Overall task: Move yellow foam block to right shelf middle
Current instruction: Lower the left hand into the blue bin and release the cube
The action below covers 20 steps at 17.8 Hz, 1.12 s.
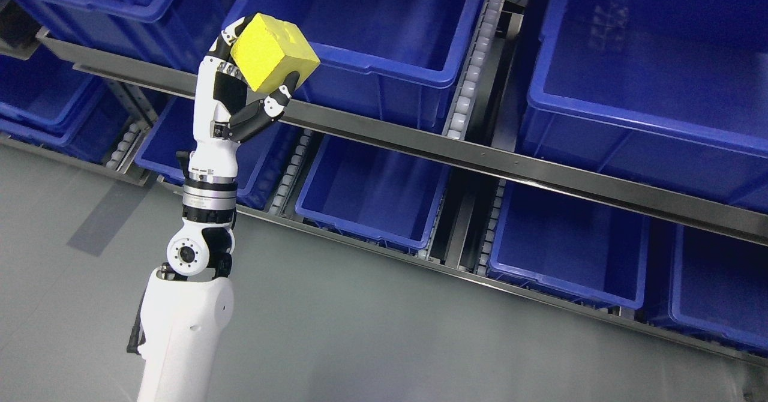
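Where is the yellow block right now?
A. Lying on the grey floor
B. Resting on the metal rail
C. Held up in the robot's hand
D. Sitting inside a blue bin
C. The left hand has its fingers wrapped around the yellow block, holding it up in front of the blue bins, above the metal rail and well off the grey floor.

Yellow foam block: one. Robot hand, left: one, on one white arm. Blue plastic bins: at least nine in part or whole view, on two tiers; exact count uncertain at the frame edges. Metal shelf rails: two. Roller tracks: several, count unclear.
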Motion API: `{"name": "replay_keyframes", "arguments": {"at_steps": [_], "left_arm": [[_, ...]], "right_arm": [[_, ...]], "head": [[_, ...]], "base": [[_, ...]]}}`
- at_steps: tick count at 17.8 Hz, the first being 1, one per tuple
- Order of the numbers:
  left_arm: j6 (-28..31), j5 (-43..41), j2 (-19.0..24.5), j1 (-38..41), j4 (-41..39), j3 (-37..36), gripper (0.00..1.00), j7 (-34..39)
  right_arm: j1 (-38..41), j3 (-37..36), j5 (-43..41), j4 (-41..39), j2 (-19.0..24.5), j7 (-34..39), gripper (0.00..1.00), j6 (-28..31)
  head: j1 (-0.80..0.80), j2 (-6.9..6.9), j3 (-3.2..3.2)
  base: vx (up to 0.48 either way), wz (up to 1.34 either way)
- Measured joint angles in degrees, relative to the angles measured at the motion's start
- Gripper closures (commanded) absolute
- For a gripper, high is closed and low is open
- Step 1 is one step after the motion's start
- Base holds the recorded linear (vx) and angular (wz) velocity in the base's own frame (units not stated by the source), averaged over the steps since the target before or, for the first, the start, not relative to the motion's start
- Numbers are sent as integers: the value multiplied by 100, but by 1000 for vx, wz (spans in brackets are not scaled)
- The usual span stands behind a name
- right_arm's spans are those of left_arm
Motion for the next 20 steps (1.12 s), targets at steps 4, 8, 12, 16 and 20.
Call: {"name": "replay_keyframes", "arguments": {"at_steps": [4, 8, 12, 16, 20], "left_arm": [[144, 5, 0, -192, -324, -230, 70, -2], [1099, 11, 0, -638, -579, -381, 70, 116], [3097, 11, 0, -1203, -729, -470, 67, 819], [4322, 14, 0, -1555, -750, -553, 0, 1155], [5242, 15, 0, -1829, -750, -672, 0, 1220]], "right_arm": [[0, 0, 0, 0, 0, 0, 0, 0], [0, 0, 0, 0, 0, 0, 0, 0], [0, 0, 0, 0, 0, 0, 0, 0], [0, 0, 0, 0, 0, 0, 0, 0], [0, 0, 0, 0, 0, 0, 0, 0]], "head": [[0, 0, 0], [0, 0, 0], [0, 0, 0], [0, 0, 0], [0, 0, 0]], "base": [[147, -303], [99, -121], [64, -33], [25, -12], [0, 0]]}}
